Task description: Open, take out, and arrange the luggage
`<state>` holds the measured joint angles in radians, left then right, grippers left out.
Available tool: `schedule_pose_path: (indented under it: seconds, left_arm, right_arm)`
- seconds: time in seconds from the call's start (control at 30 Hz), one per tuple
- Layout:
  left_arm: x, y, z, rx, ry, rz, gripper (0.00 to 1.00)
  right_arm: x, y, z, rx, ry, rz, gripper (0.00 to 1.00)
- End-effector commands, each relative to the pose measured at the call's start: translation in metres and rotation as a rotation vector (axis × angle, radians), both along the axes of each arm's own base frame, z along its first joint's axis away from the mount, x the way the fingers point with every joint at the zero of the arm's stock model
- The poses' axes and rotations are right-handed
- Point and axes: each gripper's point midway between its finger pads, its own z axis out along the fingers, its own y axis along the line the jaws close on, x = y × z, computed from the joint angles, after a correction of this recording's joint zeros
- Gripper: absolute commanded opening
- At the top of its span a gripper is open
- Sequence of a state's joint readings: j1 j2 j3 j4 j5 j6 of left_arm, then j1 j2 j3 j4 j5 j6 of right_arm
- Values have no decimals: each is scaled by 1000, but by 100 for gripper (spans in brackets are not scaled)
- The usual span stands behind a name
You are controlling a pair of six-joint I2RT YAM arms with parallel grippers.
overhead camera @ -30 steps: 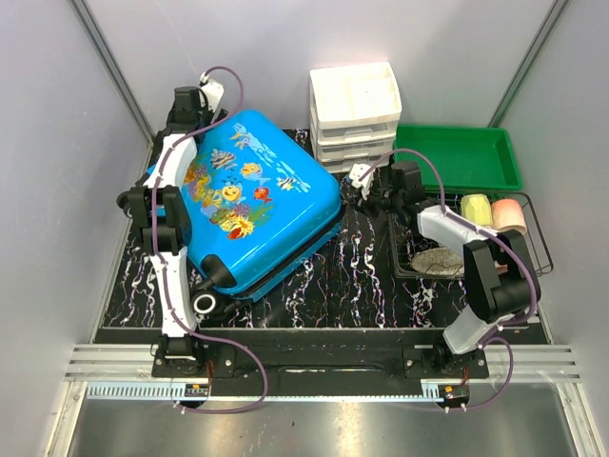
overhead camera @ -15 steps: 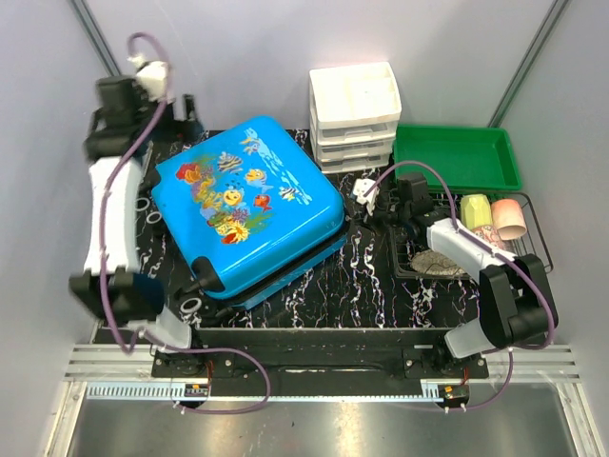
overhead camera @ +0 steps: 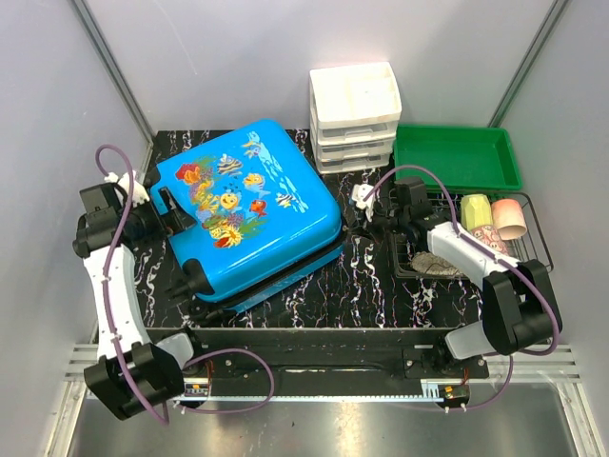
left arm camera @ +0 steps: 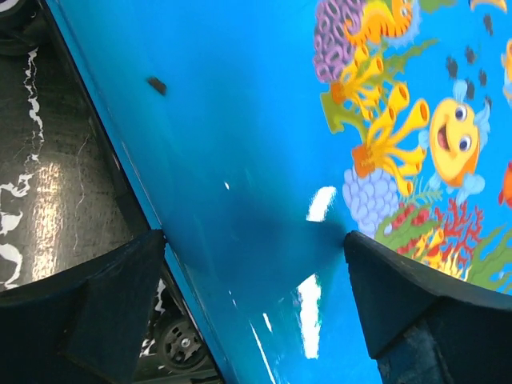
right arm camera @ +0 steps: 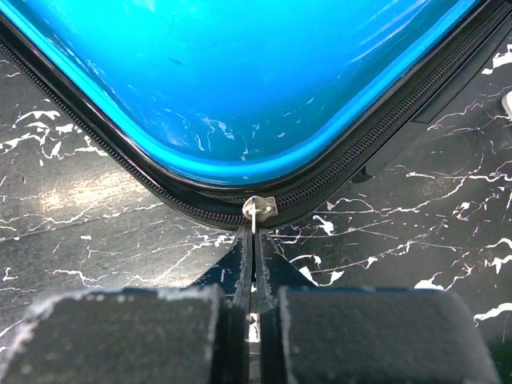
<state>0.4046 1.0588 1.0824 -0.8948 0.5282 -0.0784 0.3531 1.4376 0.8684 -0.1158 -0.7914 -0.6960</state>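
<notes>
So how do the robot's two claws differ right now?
The left gripper stands wide open; the right gripper is shut. The left one straddles a side edge of the luggage, holding nothing; the right one pinches the zipper pull at a corner. Both are black and sit at the rim of the luggage.

You have no readable text, label, brand or number here; the luggage lid carries pictures only
</notes>
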Motion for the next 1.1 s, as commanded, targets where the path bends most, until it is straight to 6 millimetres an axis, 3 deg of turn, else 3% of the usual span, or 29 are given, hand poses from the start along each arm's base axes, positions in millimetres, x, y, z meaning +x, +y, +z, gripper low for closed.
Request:
schedule_pose_path:
  seconds: [0.0,0.1,0.13,0.2,0.23,0.27,0.33,0.37,0.4,0.53,0.67,0.73,0.87,1.07]
  left_arm:
    - [38,6,-22,-93,21,30,96]
    - [80,22,-18,-100,14,20,95]
    - [99,30,-1,-82,-27,10,95]
    - [121,41,-11,-79,8,-13,93]
    - [137,48,9,-49,-38,-22,92]
    - [146,53,-3,-51,1,-31,91]
    - [157,57,14,-34,-17,-55,89]
    - [160,58,10,-21,-10,-87,89]
    - [161,57,19,-14,-26,-102,89]
    - [141,55,15,73,-22,-184,89]
    - [118,50,2,113,4,-224,90]
    - [110,52,-6,129,27,-216,90]
    - [109,58,-10,159,44,-203,90]
    - [120,69,-9,177,53,-193,90]
  right_arm:
    - [-33,42,13,90,64,167,0]
    - [-39,57,12,98,56,195,0]
    - [-37,64,13,106,43,200,0]
    - [-43,81,16,119,51,218,0]
    - [-43,90,21,132,36,231,0]
    - [-43,95,22,139,52,218,0]
    - [-51,110,29,161,59,234,0]
    - [-51,112,30,160,60,228,0]
    - [-52,113,30,160,69,223,0]
    - [-46,100,24,103,36,153,0]
    - [-18,81,15,32,-24,7,0]
    - [2,73,20,17,-50,-71,0]
    - [42,47,30,2,-97,-205,0]
    - [74,44,37,16,-169,-281,0]
